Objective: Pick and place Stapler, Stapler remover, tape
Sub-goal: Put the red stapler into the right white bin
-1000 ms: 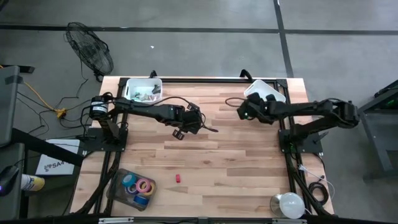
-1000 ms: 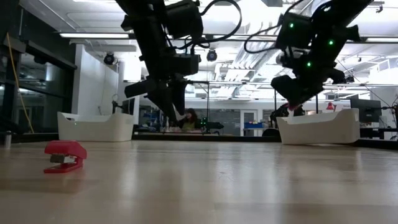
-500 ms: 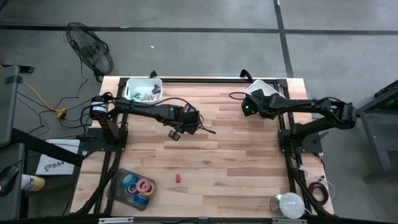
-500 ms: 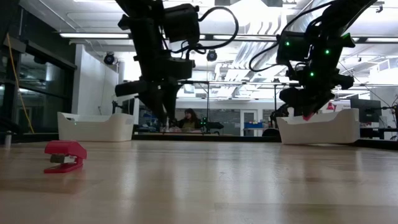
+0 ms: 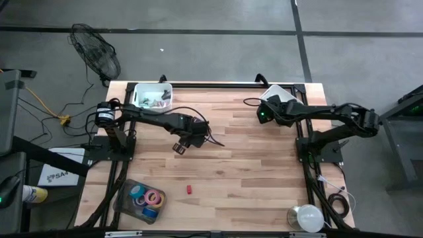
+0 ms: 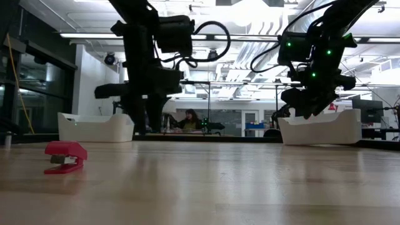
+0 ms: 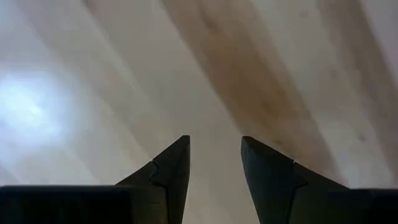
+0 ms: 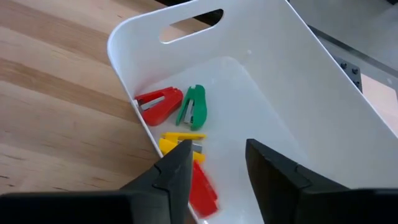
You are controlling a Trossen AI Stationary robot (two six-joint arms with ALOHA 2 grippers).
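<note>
Right end effector (image 8: 214,168) apart, empty, above white bin (image 8: 298,118); red stapler (image 8: 200,183) directly beneath.

Left claw (image 7: 215,163) parted, pointing down; right claw (image 8: 216,163) parted.

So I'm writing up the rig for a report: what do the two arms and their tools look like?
Both arms are black, jointed and slim, with loose black cables looping alongside. The right arm carries small green indicator lights near the wrist. The left tool and the right tool each end in two dark, tapered, wedge-shaped fingers with a notched outer edge. No markings are legible.
</note>
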